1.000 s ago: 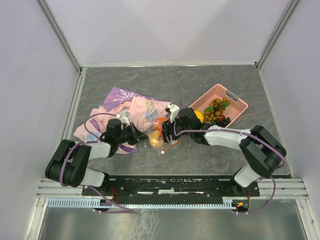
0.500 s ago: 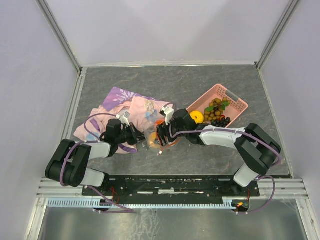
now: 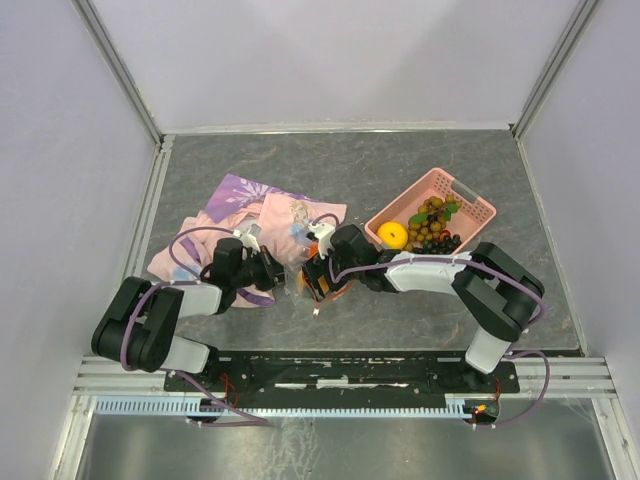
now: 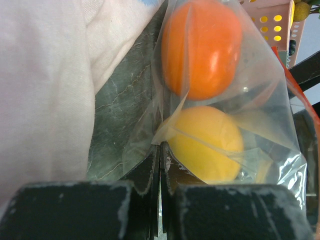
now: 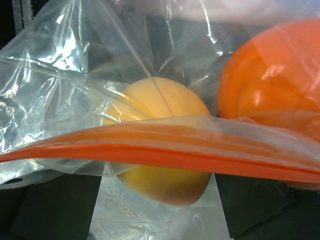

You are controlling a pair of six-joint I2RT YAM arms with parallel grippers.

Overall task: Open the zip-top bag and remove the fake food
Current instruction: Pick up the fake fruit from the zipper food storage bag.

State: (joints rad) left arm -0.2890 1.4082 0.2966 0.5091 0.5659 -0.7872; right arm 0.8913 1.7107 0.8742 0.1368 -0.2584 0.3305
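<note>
The grey marbled table [image 3: 400, 160] carries a pink-purple cloth [image 3: 240, 205] behind the left tool [image 3: 280, 270] and a pink perforated basket [image 3: 402, 196] back along the right arm, well behind the right tool [image 3: 318, 276]. The basket holds grape bunches [image 3: 436, 226] and an orange-yellow fruit [image 3: 392, 234].

The zip-top bag [image 3: 301, 272] lies between the two tools, its long axis running from one to the other. Its mouth faces the right tool, with the orange-red zip strip [image 5: 165, 150] lying crosswise just ahead of that tool's fingers. Whether the strip is parted I cannot tell.

The left tool [image 4: 160, 150] is closed tight, pinching an edge of the bag [image 4: 270, 125]. The right tool [image 5: 160, 207] stands wide, a finger on either side of the yellow fruit.

Inside the bag, the orange fruit [image 4: 202, 47] sits farther from the left tool, and the yellow fruit [image 4: 207, 142] sits just beyond its fingertips, the two touching.
</note>
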